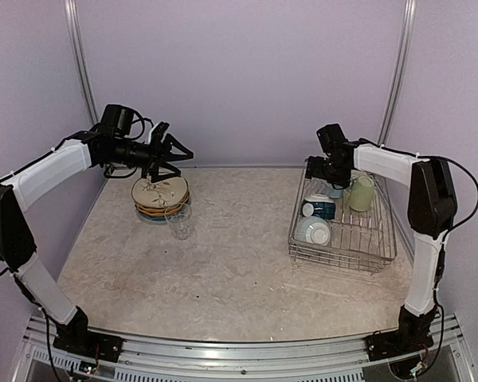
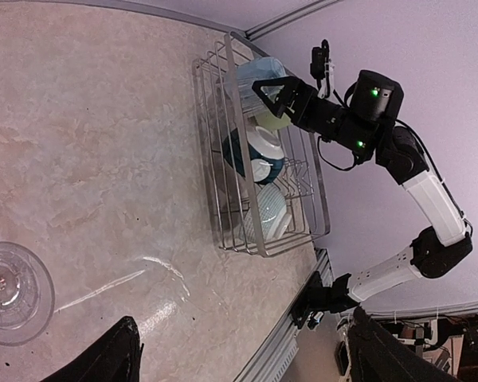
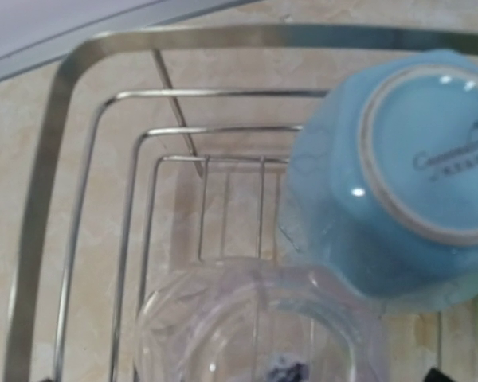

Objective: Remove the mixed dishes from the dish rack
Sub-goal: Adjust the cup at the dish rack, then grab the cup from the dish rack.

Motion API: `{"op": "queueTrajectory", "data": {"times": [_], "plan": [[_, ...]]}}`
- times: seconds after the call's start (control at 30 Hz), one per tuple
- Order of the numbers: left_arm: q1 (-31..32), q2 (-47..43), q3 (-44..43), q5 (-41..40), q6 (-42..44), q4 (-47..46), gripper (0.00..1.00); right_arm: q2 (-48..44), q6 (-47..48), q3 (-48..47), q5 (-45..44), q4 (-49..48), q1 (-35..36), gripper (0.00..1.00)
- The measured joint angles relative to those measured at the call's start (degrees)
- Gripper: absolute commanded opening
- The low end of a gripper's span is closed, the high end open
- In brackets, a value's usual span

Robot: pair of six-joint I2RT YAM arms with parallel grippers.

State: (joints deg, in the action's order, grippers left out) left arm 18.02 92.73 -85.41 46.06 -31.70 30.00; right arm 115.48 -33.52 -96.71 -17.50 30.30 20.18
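**Finding 1, risks.** The right gripper (image 1: 328, 171) hangs over the far end of the dish rack (image 1: 366, 239), at the right of the top view. Its jaws are spread, and no dish is clearly held.

In its wrist view a clear glass (image 3: 255, 326) lies low in the frame. It appears to touch an upturned light blue mug (image 3: 398, 175).
- An off-centre descent could knock glass against mug, or snag a finger on the rack wires and drag the rack.
- The pale green mug (image 1: 362, 193) and the bowls (image 1: 313, 231) crowd the same basket.

The left gripper (image 1: 179, 161) is released and empty above the stacked plates (image 1: 161, 193), at upper left. A tumbler (image 1: 178, 220) stands just beside the stack, so a low swing could topple it.

**Finding 2, clearance.** The rack sits near the table's right edge, and the back wall (image 1: 239, 79) is close behind both grippers. Open table (image 1: 223, 270) lies in the centre and lower part of the frame, between the plates and the rack.
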Motion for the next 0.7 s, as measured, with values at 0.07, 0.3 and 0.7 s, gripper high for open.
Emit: {"op": "queueTrajectory", "data": {"times": [0.07, 0.3, 0.7], "plan": [[0.0, 0.37, 0.0, 0.0, 0.0, 0.02, 0.85, 0.74, -0.28, -0.09, 0.24, -0.17, -0.07, 0.97], [0.0, 0.79, 0.0, 0.02, 0.0, 0.04, 0.85, 3.69, -1.25, -0.09, 0.81, -0.83, -0.46, 0.89], [0.0, 0.79, 0.0, 0.0, 0.0, 0.04, 0.85, 4.35, -1.92, -0.11, 0.63, -3.85, -1.09, 0.65]]}}
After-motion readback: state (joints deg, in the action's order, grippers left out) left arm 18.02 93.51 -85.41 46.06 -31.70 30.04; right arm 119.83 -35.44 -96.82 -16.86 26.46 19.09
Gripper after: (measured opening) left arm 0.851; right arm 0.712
